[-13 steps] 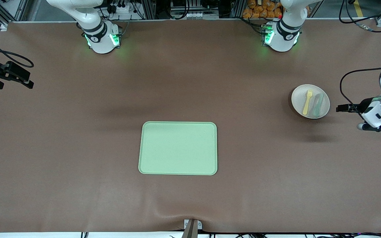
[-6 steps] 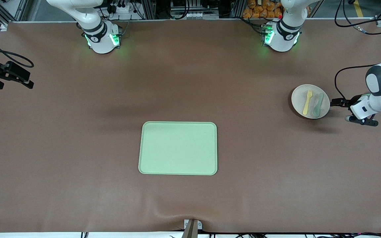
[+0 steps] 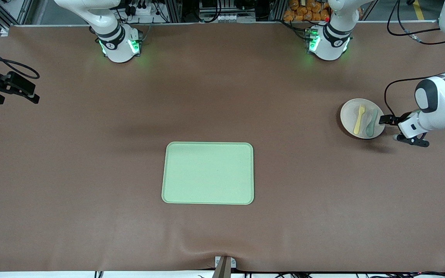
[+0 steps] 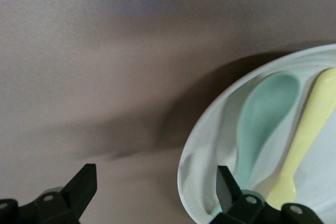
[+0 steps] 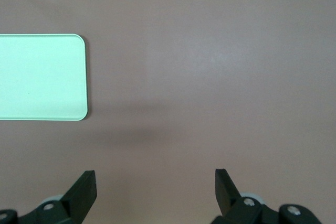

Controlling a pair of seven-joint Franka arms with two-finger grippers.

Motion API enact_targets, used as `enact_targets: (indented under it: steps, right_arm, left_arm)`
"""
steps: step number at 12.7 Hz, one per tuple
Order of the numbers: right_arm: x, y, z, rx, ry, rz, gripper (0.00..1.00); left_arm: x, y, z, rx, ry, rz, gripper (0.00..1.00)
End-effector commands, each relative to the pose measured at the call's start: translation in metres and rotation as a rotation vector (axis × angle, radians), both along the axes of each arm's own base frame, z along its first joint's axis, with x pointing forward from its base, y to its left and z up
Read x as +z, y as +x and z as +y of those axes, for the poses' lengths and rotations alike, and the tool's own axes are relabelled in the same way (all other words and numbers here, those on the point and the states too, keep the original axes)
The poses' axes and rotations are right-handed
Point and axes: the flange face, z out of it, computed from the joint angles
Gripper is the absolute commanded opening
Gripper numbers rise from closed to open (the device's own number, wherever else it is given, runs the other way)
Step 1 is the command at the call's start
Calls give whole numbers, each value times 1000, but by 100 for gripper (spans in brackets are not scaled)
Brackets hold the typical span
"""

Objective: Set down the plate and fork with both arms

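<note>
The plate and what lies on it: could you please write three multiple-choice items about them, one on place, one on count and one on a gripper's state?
1. Where does the plate sit?
A. on the tray
B. on the table toward the left arm's end
C. in the right gripper

2. How many utensils lie on the plate?
A. one
B. two
C. three

3. How do the left gripper's jaws stand?
A. open at the plate's rim
B. shut on the fork
C. shut on the spoon

Answers: 1 B, the tray lies bare at mid-table; 2 B, the fork and the spoon lie side by side; 3 A, the left wrist view shows them spread apart.
</note>
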Motion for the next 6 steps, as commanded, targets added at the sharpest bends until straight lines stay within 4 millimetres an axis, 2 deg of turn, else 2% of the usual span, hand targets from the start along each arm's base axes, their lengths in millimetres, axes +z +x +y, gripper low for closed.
enact_targets:
  steps: [1,6]
  right_arm:
    - [3,-5,0,8,14,-1,100]
    - [2,-6,0,8,14,2,100]
  left_arm:
    - [-2,-5,0,-27,6,-1,100]
    - [-7,-6,-1,-29,2,8,100]
